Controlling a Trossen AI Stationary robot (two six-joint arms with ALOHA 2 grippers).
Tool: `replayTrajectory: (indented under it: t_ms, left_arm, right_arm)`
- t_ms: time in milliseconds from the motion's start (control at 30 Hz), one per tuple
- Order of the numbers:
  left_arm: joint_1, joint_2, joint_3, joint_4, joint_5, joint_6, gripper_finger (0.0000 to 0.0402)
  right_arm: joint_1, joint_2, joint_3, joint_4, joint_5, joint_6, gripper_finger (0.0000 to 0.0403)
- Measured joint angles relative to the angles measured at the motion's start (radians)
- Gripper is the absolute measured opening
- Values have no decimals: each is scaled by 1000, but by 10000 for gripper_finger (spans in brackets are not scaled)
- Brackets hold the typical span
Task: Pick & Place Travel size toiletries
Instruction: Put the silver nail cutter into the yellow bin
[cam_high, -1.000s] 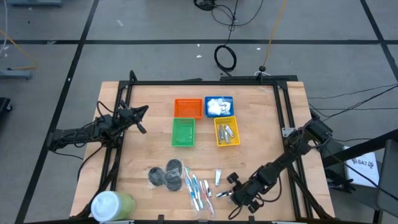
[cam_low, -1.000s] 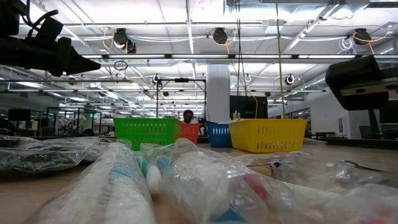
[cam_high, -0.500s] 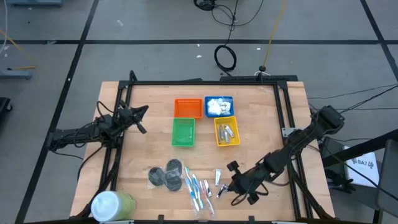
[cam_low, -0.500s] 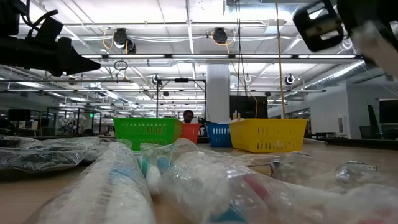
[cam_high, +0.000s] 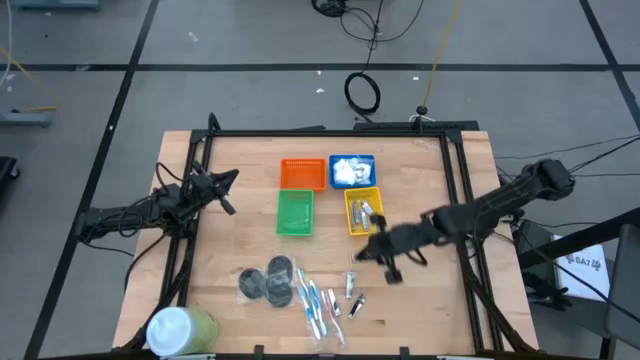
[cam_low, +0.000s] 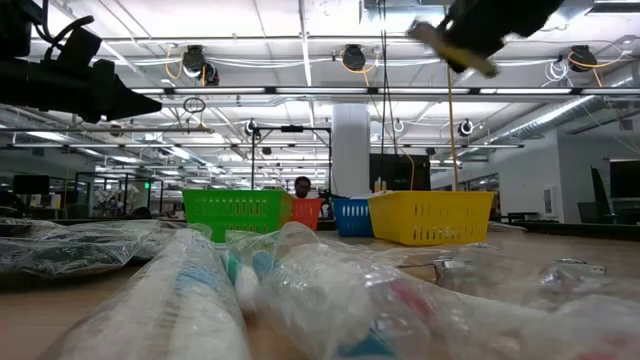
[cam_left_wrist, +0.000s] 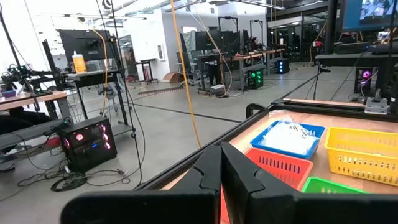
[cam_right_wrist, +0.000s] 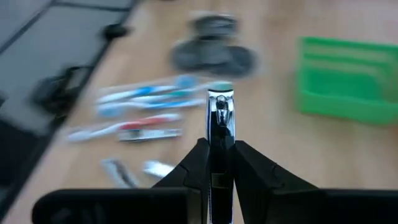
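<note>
My right gripper (cam_right_wrist: 219, 163) has its fingers clenched on a silver clipper (cam_right_wrist: 219, 118), up off the surface beside the yellow basket (cam_high: 364, 211). My left gripper (cam_left_wrist: 221, 167) waits pinched at the surface's left edge. No lettering reads clearly.

Wooden table (cam_high: 240, 240), black frame rails along its sides.
On it: orange basket (cam_high: 302, 174), blue basket (cam_high: 352, 170), green basket (cam_high: 294, 212), yellow basket (cam_high: 364, 212); near edge: discs (cam_high: 268, 282), toothbrushes (cam_high: 317, 303), clippers (cam_high: 353, 297), tub (cam_high: 181, 328) at corner.
</note>
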Motion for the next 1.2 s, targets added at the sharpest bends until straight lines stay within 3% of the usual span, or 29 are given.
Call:
replayTrajectory:
  t_ms: [300, 467, 700, 1100, 1200]
  left_arm:
    - [0, 0, 0, 0, 0, 0, 1]
    - [0, 0, 0, 0, 0, 0, 1]
    - [0, 0, 0, 0, 0, 0, 1]
    - [0, 0, 0, 0, 0, 0, 1]
    - [0, 0, 0, 0, 0, 0, 1]
  right_arm:
    - [-318, -8, -110, 25, 54, 134, 42]
    - [-414, -6, -205, 81, 50, 188, 43]
    - [-438, -6, -271, 130, 50, 214, 56]
    - [-438, -7, -274, 164, 50, 236, 139]
    - [-429, -7, -274, 215, -3, 189, 152]
